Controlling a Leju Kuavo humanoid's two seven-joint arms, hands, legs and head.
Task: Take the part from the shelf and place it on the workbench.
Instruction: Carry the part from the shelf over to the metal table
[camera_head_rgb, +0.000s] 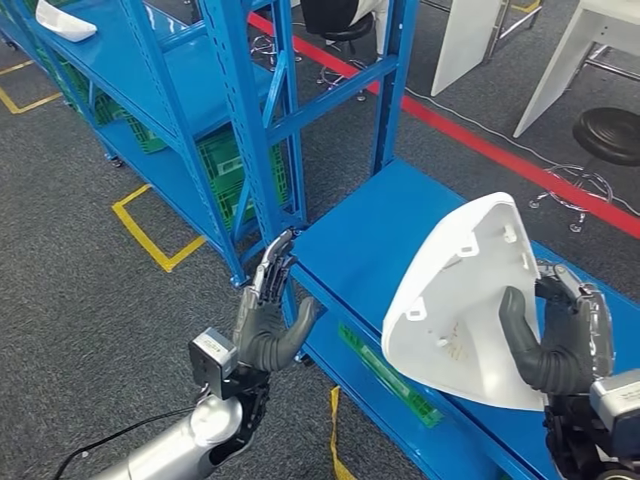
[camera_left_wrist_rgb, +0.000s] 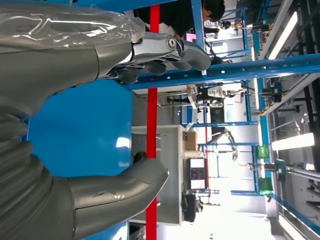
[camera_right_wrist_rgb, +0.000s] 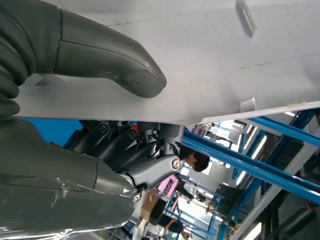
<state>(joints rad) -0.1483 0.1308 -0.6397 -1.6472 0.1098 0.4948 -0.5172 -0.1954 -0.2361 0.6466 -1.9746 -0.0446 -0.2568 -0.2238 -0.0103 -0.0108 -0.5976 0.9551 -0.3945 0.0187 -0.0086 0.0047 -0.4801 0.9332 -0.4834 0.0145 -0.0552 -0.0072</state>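
Tilting on its edge above the blue shelf (camera_head_rgb: 377, 240), the white part (camera_head_rgb: 453, 300), a curved shell with small tabs on its inner face, sits in the right robot hand (camera_head_rgb: 562, 330). The thumb presses on the inner face while the darker fingers (camera_right_wrist_rgb: 113, 142) wrap behind the rim, as the right wrist view shows too. The left robot hand (camera_head_rgb: 268, 315) is raised near the shelf's blue upright post (camera_head_rgb: 249, 130), fingers straight and spread, thumb out, holding nothing. A second white piece (camera_head_rgb: 64, 20) lies on a farther shelf. A red floor line (camera_head_rgb: 483, 145) runs across the grey carpet behind.
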